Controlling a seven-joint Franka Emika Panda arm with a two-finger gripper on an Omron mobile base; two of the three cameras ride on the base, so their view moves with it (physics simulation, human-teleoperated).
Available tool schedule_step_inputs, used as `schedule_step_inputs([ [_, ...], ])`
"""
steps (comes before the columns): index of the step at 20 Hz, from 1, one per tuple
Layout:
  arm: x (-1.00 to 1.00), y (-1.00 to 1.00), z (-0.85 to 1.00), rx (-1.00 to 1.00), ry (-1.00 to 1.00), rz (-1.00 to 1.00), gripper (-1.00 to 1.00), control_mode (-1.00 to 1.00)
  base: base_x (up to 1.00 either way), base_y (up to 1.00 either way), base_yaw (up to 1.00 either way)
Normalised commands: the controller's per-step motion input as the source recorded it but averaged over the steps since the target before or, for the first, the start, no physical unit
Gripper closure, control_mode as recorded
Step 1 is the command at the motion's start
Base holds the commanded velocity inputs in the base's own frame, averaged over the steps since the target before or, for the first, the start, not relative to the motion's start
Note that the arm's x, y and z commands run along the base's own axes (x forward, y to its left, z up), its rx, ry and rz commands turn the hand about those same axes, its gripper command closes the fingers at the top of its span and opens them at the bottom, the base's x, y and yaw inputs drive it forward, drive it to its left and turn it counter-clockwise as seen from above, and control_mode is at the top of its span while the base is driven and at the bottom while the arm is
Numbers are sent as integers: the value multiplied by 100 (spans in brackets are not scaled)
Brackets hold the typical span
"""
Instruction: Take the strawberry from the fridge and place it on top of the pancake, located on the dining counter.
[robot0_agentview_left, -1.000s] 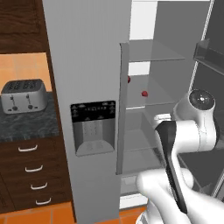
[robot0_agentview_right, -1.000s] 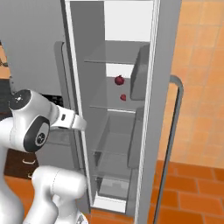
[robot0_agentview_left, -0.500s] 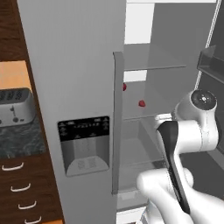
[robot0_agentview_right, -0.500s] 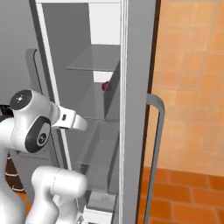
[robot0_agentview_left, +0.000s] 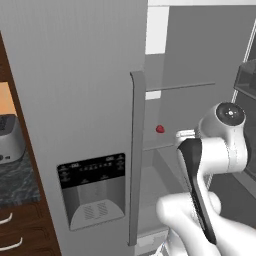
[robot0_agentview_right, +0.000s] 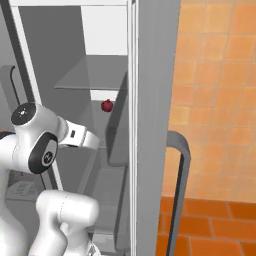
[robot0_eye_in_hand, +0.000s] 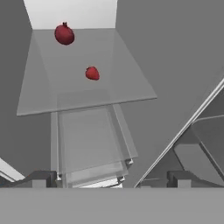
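The fridge (robot0_agentview_left: 75, 75) stands with its right door (robot0_agentview_right: 150, 100) swung open. On a glass shelf (robot0_eye_in_hand: 52, 92) inside lies the strawberry (robot0_eye_in_hand: 92, 73), small and bright red, also seen past the left door's handle (robot0_agentview_left: 160, 129). My gripper (robot0_eye_in_hand: 109, 181) is open with nothing between its fingers. It points into the fridge, well short of the strawberry and higher than the shelf. The pancake and the dining counter are out of view.
A darker round red fruit (robot0_eye_in_hand: 64, 34) (robot0_agentview_right: 106, 105) sits further back on the same shelf. The left door's long handle (robot0_agentview_left: 135, 150) and dispenser panel (robot0_agentview_left: 92, 190) are close on my left. A toaster (robot0_agentview_left: 9, 137) stands on a dark counter at far left.
Both base views have shifted and the fridge looms larger, so the base has driven closer to it. The gripper has stayed open.
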Motion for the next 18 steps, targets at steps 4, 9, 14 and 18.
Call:
schedule_step_inputs([
  [4,15,0,-4,2,0,2,-100,-100,41,0,1],
  [9,99,12,-35,1,19,27,-100,-100,0,0,0],
  [14,65,7,-37,0,11,19,-100,-100,0,0,0],
  [18,64,1,-18,0,1,0,-100,-100,0,0,0],
])
